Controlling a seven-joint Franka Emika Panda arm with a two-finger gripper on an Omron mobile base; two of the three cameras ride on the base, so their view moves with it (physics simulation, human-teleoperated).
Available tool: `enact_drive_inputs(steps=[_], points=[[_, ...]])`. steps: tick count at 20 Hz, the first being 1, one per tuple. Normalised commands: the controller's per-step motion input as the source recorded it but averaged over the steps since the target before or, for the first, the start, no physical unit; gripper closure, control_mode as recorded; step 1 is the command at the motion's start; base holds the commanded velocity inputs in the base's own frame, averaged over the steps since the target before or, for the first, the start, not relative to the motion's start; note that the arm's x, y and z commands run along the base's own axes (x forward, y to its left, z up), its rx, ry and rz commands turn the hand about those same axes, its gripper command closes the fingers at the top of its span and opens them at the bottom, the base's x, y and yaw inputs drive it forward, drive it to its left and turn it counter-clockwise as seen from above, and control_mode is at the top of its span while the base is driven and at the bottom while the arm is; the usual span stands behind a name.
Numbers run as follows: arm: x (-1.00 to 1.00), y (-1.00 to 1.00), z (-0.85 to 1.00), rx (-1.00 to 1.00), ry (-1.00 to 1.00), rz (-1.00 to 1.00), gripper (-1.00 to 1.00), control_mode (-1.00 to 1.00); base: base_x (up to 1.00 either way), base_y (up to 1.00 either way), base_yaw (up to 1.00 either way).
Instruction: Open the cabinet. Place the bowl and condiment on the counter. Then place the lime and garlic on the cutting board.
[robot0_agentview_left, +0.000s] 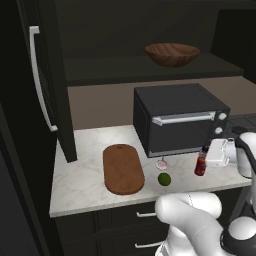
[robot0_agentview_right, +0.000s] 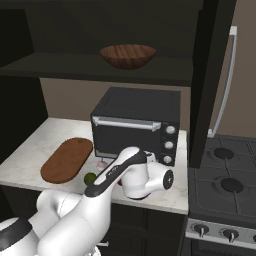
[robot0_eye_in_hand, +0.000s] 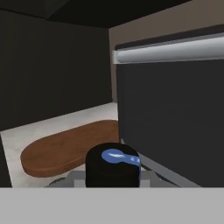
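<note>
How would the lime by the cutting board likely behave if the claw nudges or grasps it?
The lime looks like a smooth round ball, so a nudge would probably send it rolling across the flat counter. It sits close to the counter's front edge, so rolling off seems a risk. Its curved, glossy skin may slip from narrow fingers unless gripped across the middle; being small, it is likely light.

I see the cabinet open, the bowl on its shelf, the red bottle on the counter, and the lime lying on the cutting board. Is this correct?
Not quite: the lime lies on the counter, beside the cutting board, not on it, as the left base view shows. The rest holds: the cabinet is open, the bowl on its shelf, the red bottle on the counter.
</note>
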Motion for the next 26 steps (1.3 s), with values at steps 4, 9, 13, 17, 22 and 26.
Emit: enact_drive_inputs(steps=[4,9,13,17,22,26], points=[[0.13,-0.02,-0.12,0.0,0.0,0.0,1.0,-1.0,0.0,0.0,0.0],[0.12,-0.02,-0.12,0.0,0.0,0.0,1.0,-1.0,0.0,0.0,0.0],[0.13,-0.03,-0.11,0.0,0.0,0.0,1.0,-1.0,0.0,0.0,0.0],[0.11,-0.02,-0.12,0.0,0.0,0.01,1.0,-1.0,0.0,0.0,0.0],[0.1,-0.01,-0.14,0.0,0.0,0.01,1.0,-1.0,0.0,0.0,0.0],[0.11,-0.01,-0.14,0.0,0.0,0.0,1.0,-1.0,0.0,0.0,0.0]])
